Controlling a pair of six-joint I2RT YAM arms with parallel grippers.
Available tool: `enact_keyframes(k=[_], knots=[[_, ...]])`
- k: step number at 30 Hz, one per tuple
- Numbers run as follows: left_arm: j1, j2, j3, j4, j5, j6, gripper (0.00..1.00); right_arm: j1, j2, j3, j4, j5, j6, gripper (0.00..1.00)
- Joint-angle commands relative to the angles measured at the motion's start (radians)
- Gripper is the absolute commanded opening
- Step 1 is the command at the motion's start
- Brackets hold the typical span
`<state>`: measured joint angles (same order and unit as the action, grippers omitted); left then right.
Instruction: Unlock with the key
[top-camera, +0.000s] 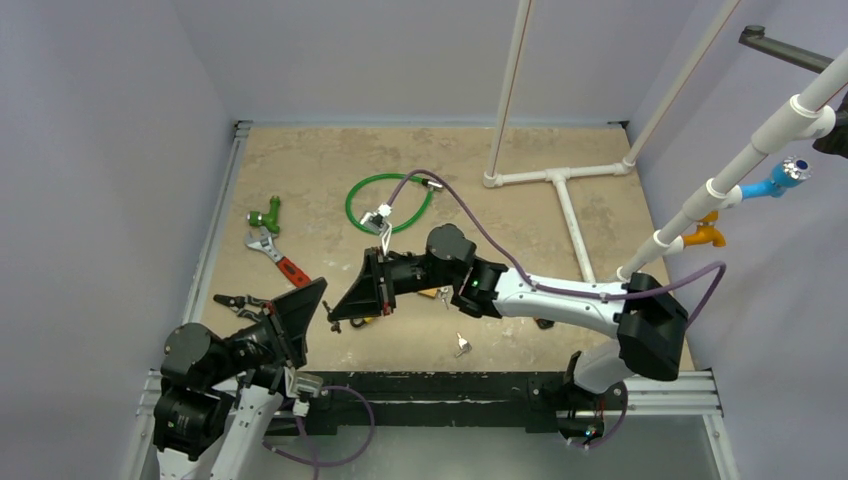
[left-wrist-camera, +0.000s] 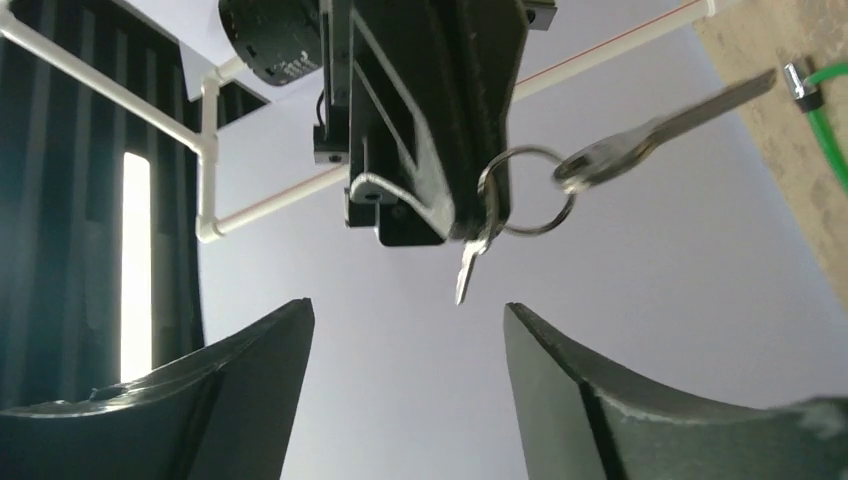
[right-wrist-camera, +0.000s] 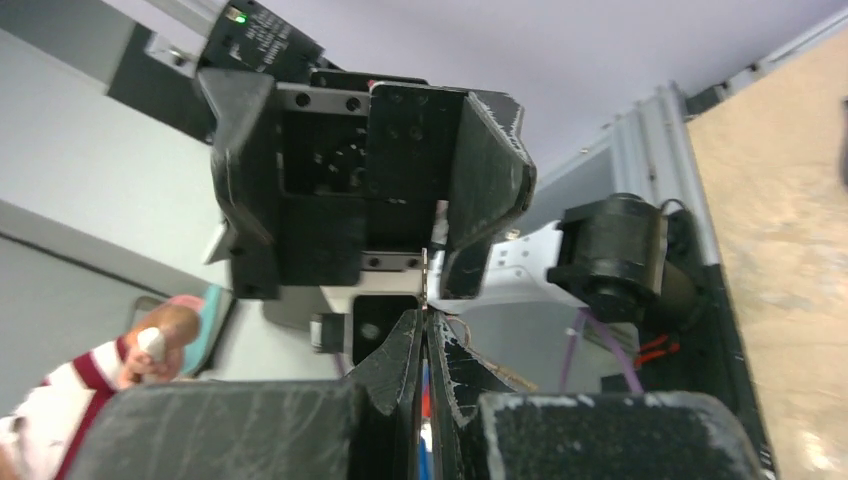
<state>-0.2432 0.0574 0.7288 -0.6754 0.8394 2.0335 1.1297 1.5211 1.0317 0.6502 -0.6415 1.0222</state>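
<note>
With right pincer (right-wrist-camera: 422, 330) clamped on key (left-wrist-camera: 467, 272) and left pincer (left-wrist-camera: 405, 310) wide just beside, close squarely on key, clear of ring (left-wrist-camera: 530, 232).

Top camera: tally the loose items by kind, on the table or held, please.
Hand tools: 2 (wrench, pliers)
Green cable loop: 1
Green fitting: 1
Loose keys: 2
Key bunch in right hand: 1
Padlocks: 2
Total: at least 9
Some things under the right arm are partly hidden.

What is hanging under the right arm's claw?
A metal ring hangs there, holding a long key that sticks out sideways. The tip of a small key pokes out below the right claw; its head is covered by the fingers.
</note>
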Motion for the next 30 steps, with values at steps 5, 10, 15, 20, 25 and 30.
enact_keyframes(k=[5, 10, 15, 20, 25, 30], knots=[[0.001, 0.125, 0.229, -0.224, -0.094, -0.386, 1.00, -0.041, -0.177, 0.048, -0.479, 0.086, -0.320, 0.00], [0.001, 0.338, 0.479, -0.569, -0.125, -0.626, 1.00, -0.045, -0.203, 0.064, -0.637, 0.115, -0.424, 0.00], [0.001, 0.579, 0.622, -0.615, -0.151, -1.208, 1.00, -0.045, -0.258, 0.057, -0.762, 0.191, -0.504, 0.00], [0.001, 0.788, 0.556, -0.625, -0.208, -1.440, 1.00, -0.045, -0.379, -0.008, -0.921, 0.309, -0.548, 0.00], [-0.001, 0.985, 0.461, -0.531, -0.244, -1.548, 1.00, -0.048, -0.548, -0.114, -0.980, 0.373, -0.492, 0.00], [-0.017, 1.074, 0.426, -0.407, -0.145, -1.649, 1.00, -0.049, -0.693, -0.201, -0.976, 0.408, -0.405, 0.00]])
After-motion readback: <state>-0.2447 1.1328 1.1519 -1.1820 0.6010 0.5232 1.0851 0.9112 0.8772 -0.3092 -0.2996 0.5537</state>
